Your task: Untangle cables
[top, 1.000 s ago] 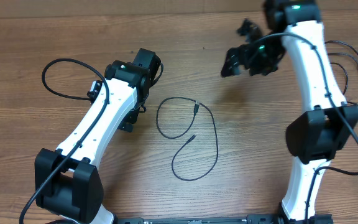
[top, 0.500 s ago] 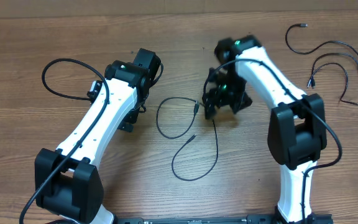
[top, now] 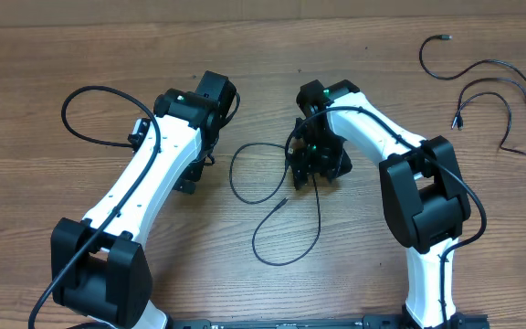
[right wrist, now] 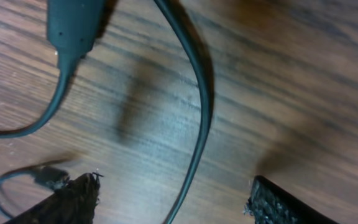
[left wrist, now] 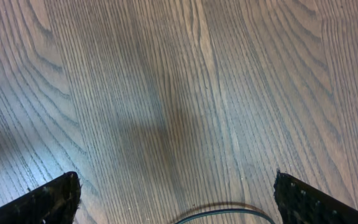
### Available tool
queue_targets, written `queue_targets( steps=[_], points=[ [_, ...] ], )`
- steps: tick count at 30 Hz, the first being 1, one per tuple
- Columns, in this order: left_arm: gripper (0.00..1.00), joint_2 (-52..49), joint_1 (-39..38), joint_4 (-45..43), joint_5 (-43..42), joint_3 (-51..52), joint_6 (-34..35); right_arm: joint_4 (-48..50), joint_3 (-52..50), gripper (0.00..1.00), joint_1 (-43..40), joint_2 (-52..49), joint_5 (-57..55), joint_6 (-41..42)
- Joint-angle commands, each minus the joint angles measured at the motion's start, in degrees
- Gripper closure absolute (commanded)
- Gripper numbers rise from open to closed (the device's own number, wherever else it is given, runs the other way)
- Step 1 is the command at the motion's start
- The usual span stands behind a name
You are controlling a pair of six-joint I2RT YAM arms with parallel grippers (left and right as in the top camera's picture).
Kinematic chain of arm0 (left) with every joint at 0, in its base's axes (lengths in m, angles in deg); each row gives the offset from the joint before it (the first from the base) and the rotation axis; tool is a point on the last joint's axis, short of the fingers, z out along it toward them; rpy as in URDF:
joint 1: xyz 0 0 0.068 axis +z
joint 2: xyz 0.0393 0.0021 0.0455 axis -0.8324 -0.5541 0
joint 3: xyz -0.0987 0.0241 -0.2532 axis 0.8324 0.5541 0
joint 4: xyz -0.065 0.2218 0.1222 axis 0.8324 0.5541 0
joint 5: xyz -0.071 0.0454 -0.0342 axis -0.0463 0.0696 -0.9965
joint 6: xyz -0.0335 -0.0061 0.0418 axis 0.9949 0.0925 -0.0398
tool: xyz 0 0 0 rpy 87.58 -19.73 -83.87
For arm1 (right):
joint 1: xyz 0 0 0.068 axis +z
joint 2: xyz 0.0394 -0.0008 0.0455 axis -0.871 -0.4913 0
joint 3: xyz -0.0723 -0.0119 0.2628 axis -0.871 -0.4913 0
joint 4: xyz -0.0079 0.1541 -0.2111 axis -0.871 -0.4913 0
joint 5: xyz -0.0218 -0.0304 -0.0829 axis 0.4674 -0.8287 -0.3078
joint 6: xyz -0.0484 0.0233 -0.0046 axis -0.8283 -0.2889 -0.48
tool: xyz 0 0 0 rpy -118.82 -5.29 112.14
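A thin black cable (top: 232,175) lies in loose loops at the table's centre, its two plug ends near the middle. My right gripper (top: 311,169) is low over it just right of one plug end. In the right wrist view the gripper (right wrist: 173,199) is open, with the cable (right wrist: 201,93) running between the fingers and a plug (right wrist: 73,25) at the upper left. My left gripper (top: 193,174) is left of the loops, open and empty. The left wrist view shows its fingers (left wrist: 176,199) wide apart, with a cable arc (left wrist: 222,214) at the bottom edge.
More black cables (top: 491,78) lie spread at the far right corner. The left arm's own cable (top: 69,123) loops out at the left. Bare wood table (top: 153,274) lies around the loops.
My right arm has swung from the far right to the centre and come down over the cable by its plug end. The left arm has not moved.
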Motion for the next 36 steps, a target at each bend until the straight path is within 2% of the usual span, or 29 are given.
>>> queue_targets(
  steps=[1,6,7,9,11,19,28,36],
  points=[
    [0.0,-0.1,0.0,0.2,1.4,-0.6,-0.9,2.5,-2.2,0.29,0.2,0.6,-1.6,2.1],
    [0.0,-0.1,0.0,0.2,1.4,-0.6,-0.9,7.8,-6.7,0.32,0.2,0.6,-1.6,2.6],
    [0.01,-0.1,0.0,0.2,1.4,-0.6,-0.9,9.1,-8.2,0.44,0.2,0.6,-1.6,3.2],
    [0.0,-0.1,0.0,0.2,1.4,-0.6,-0.9,11.3,-10.5,0.6,0.2,0.6,-1.6,3.6],
    [0.01,-0.1,0.0,0.2,1.4,-0.6,-0.9,14.7,-14.2,0.66,0.2,0.6,-1.6,5.7],
    [0.0,-0.1,0.0,0.2,1.4,-0.6,-0.9,22.5,-24.4,0.74,0.2,0.6,-1.6,5.9],
    [0.0,-0.1,0.0,0.2,1.4,-0.6,-0.9,25.6,-26.1,0.96,0.2,0.6,-1.6,7.6],
    [0.0,-0.1,0.0,0.2,1.4,-0.6,-0.9,26.6,-25.4,0.96,0.1,0.6,-1.6,10.4]
  ],
)
